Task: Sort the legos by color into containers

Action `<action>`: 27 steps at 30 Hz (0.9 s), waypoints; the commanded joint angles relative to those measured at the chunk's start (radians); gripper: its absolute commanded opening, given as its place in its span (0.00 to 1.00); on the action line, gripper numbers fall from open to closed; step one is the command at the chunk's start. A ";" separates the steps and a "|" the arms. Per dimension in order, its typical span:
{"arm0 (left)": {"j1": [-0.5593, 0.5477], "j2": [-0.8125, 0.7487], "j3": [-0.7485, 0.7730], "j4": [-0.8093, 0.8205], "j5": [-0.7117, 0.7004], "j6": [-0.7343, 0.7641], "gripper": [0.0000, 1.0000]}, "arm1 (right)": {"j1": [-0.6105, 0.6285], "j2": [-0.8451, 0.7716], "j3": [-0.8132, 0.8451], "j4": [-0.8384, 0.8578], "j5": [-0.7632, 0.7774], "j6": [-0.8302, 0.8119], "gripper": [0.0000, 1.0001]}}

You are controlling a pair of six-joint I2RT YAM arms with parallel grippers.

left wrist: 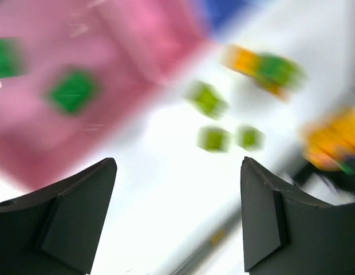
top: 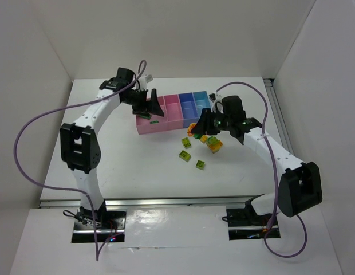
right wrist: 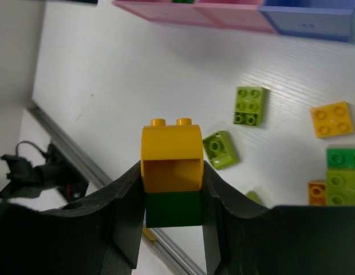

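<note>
Right wrist: right gripper (right wrist: 172, 179) pinches a lego stack (right wrist: 170, 157), orange-yellow atop dark green; left gripper (left wrist: 178, 169) gapes empty.

**Table (top: 143, 166): contents**

The surface is white and flat. A row of joined bins (top: 157, 127) stands at far centre, pink at the left, then purple-blue, and light blue at the right. Loose legos (top: 200, 165) lie just near and right of the bins. They comprise three lime bricks (top: 184, 155) set apart from one another, one orange-yellow plate (right wrist: 332, 119), and one green, lime and orange stack (top: 215, 145).
</note>
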 commanded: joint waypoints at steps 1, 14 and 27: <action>-0.024 -0.129 -0.124 0.107 0.480 0.107 0.88 | -0.010 -0.022 -0.002 0.116 -0.185 -0.015 0.02; -0.127 -0.126 -0.233 0.181 0.884 0.242 0.92 | -0.028 0.016 -0.022 0.263 -0.607 -0.024 0.07; -0.202 -0.086 -0.180 0.131 0.856 0.278 0.86 | -0.028 0.036 -0.013 0.262 -0.616 -0.015 0.07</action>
